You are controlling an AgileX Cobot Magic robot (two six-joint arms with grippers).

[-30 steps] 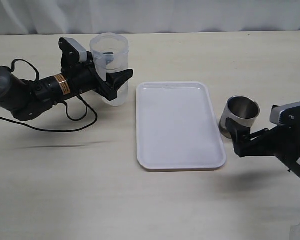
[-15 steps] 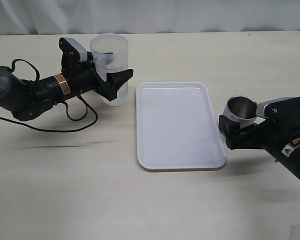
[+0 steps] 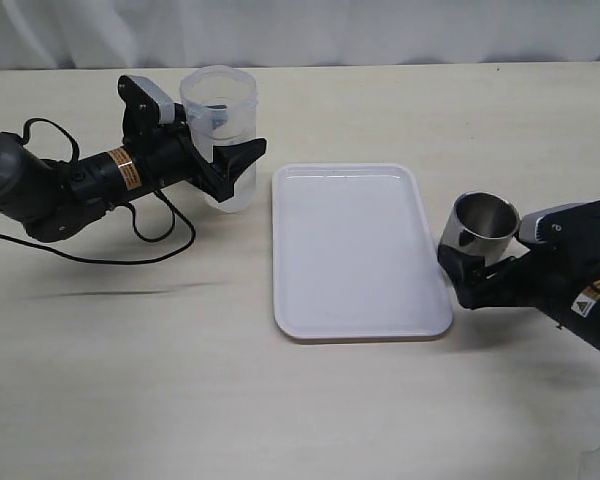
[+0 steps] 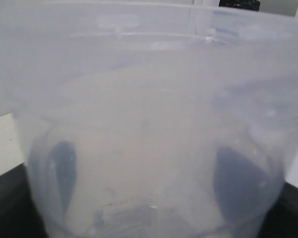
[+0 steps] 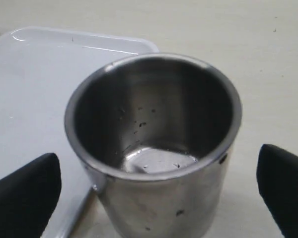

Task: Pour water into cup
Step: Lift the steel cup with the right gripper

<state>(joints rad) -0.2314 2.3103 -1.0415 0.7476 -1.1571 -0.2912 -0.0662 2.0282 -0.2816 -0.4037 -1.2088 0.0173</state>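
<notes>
The translucent plastic beaker (image 3: pixel 220 130) stands at the back left, upright, and my left gripper (image 3: pixel 230 162) is shut on its sides. It fills the left wrist view (image 4: pixel 149 99), where the dark fingers (image 4: pixel 236 183) show through its wall. The water in it is too faint to make out. The steel cup (image 3: pixel 484 226) stands upright on the table just right of the tray; in the right wrist view (image 5: pixel 154 144) a little liquid glints at its bottom. My right gripper (image 3: pixel 473 258) is open around the cup, with its fingers (image 5: pixel 25 198) apart from the cup wall on both sides.
A white rectangular tray (image 3: pixel 355 250) lies between the two arms, and its corner shows beside the cup (image 5: pixel 49 74). The left arm's black cable (image 3: pixel 160 235) hangs in a loop above the table. The table is pale wood with a white backdrop behind.
My right arm has shifted about the cup, first pushing toward the tray, then easing down. The cup, the beaker and the left arm have stayed put.
</notes>
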